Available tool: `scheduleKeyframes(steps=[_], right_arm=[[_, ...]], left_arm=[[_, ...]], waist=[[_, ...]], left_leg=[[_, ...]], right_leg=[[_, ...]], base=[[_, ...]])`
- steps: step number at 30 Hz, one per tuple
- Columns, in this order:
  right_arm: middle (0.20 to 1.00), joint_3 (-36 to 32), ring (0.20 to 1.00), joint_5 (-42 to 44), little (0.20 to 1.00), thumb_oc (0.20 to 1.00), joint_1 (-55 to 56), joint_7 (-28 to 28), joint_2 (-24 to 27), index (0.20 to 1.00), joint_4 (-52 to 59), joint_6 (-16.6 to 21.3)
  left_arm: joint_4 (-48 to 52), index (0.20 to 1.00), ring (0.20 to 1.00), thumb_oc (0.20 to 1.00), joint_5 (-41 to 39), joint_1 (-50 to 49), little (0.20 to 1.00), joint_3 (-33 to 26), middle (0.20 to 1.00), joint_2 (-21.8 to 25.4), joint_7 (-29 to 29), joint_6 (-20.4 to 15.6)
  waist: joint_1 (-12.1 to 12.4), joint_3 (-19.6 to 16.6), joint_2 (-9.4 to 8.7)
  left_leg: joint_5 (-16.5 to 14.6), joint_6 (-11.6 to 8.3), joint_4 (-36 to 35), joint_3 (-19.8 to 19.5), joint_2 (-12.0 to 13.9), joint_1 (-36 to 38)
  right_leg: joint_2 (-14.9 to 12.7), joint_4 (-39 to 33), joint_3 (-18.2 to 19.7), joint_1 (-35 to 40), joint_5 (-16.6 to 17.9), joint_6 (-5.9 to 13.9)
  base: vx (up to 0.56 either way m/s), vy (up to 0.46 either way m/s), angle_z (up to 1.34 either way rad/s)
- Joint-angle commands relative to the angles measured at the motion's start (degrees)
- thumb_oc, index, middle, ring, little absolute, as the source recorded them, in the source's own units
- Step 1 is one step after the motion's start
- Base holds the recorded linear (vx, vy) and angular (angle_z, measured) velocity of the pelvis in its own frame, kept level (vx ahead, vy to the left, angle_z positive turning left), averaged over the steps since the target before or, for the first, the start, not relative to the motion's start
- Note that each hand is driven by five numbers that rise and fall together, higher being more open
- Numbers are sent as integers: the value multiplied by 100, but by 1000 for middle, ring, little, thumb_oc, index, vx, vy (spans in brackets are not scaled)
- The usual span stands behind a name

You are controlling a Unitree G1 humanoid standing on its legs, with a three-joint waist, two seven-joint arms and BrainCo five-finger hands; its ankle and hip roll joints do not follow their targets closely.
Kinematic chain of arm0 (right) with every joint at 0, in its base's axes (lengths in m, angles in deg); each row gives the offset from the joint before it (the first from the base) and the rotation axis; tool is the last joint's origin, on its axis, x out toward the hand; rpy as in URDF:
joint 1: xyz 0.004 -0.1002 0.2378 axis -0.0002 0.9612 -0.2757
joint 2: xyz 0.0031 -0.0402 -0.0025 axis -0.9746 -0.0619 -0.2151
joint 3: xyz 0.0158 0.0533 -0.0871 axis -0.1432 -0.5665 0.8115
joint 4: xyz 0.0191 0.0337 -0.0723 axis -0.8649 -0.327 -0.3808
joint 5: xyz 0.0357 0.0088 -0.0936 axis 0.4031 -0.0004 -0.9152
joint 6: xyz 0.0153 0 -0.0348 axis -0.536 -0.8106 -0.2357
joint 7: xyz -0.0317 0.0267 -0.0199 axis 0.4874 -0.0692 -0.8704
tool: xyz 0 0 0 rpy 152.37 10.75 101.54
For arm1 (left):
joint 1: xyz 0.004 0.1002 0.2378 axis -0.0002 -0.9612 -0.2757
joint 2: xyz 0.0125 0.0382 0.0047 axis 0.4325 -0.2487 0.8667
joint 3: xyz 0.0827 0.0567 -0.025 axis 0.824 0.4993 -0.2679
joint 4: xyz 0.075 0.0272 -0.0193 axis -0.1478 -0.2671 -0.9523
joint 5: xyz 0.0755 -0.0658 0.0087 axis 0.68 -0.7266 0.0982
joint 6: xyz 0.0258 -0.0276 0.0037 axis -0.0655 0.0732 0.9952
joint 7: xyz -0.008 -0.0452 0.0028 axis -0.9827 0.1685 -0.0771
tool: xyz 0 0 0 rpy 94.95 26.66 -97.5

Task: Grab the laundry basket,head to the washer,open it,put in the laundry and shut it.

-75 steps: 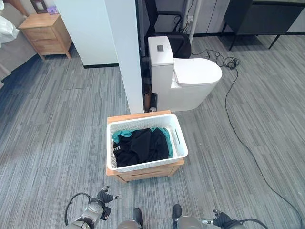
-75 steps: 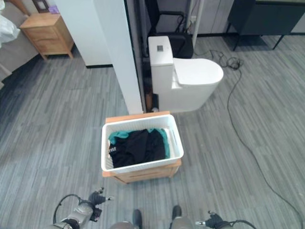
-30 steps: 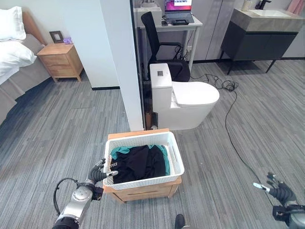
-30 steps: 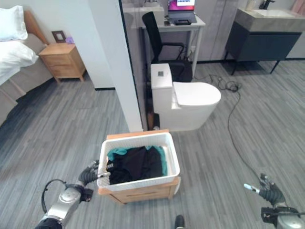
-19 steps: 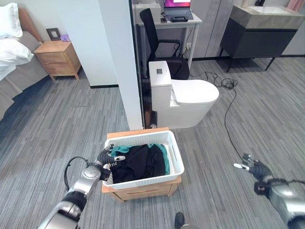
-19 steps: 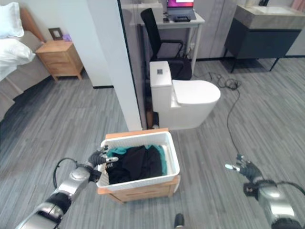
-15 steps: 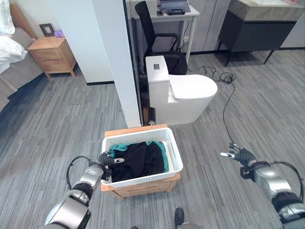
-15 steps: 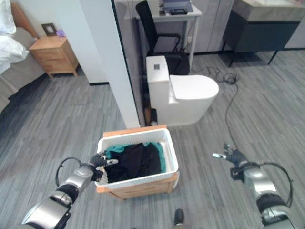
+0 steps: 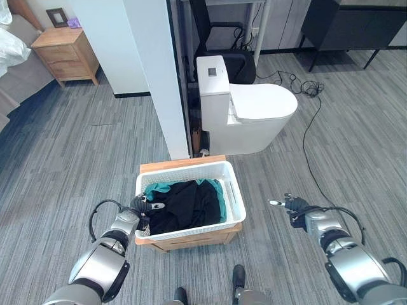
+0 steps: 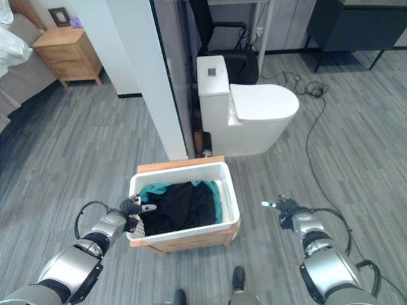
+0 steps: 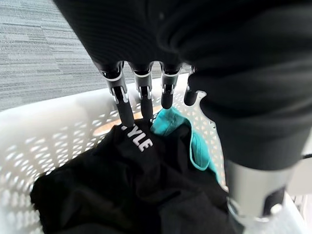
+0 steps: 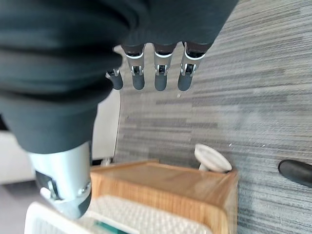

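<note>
A grey wood-look floor (image 9: 76, 159) spreads before me, with a white toilet (image 9: 245, 111) beyond a white wall end (image 9: 156, 70) and a wooden nightstand (image 9: 63, 54) far off to my left. Nearer, the white laundry basket (image 9: 236, 202) sits on a low wooden stand (image 9: 191, 240), filled with black clothing (image 9: 184, 206) over a teal garment (image 9: 159, 188). My left robot hand (image 9: 141, 207) is at the basket's left rim, its fingers (image 11: 122, 105) straight and released, reaching over the rim above the black cloth and gripping nothing. My right robot hand (image 9: 289, 204) hangs over bare floor, well apart from the basket's right side, fingers (image 12: 161, 73) extended, empty.
</note>
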Motion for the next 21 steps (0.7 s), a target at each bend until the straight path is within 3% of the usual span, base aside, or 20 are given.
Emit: scheduleKeyframes(steps=[1,5,8,11,15,21], right_arm=[[1000,287,1000,-80,1000,1000,-535,-185,-173,1000,-258,222],[1000,312,1000,2,1000,1000,-357,-255,-164,1000,24,284],[1000,227,1000,-15,1000,1000,-106,-245,-70,1000,318,264],[1000,146,1000,-31,1000,1000,36,-252,-43,1000,526,232],[1000,99,1000,-60,1000,1000,52,-211,-76,1000,405,213],[1000,137,1000,-131,1000,1000,-50,-180,-184,1000,305,146]], left_arm=[[-394,1000,1000,1000,-223,570,1000,7,1000,185,270,-140],[874,1000,1000,1000,-536,448,1000,141,1000,264,474,-348],[2381,1000,1000,1000,-587,95,1000,67,1000,558,533,-364],[3137,1000,1000,1000,-529,-165,1000,-88,1000,739,554,-348],[3437,1000,1000,1000,-412,-264,1000,-177,1000,855,540,-309],[2928,1000,1000,1000,-170,-211,1000,-278,1000,856,586,-225]], waist=[[19,17,-333],[98,23,-310],[171,26,-306],[220,55,-313],[279,70,-326],[333,120,-358]], left_leg=[[159,92,369,-49,-242,-351],[136,112,404,-167,-285,-380],[128,116,406,-246,-304,-373],[134,116,399,-299,-313,-394],[135,127,401,-333,-322,-424],[130,146,406,-350,-345,-485]], right_leg=[[-408,213,231,211,-136,563],[-444,240,122,263,-184,566],[-471,249,17,333,-215,567],[-484,260,-51,341,-225,576],[-498,265,-100,338,-224,584],[-521,267,-114,292,-205,589]], base=[[7,3,3],[24,7,7],[27,-1,9],[1,-2,16],[-4,4,11],[-10,13,6]])
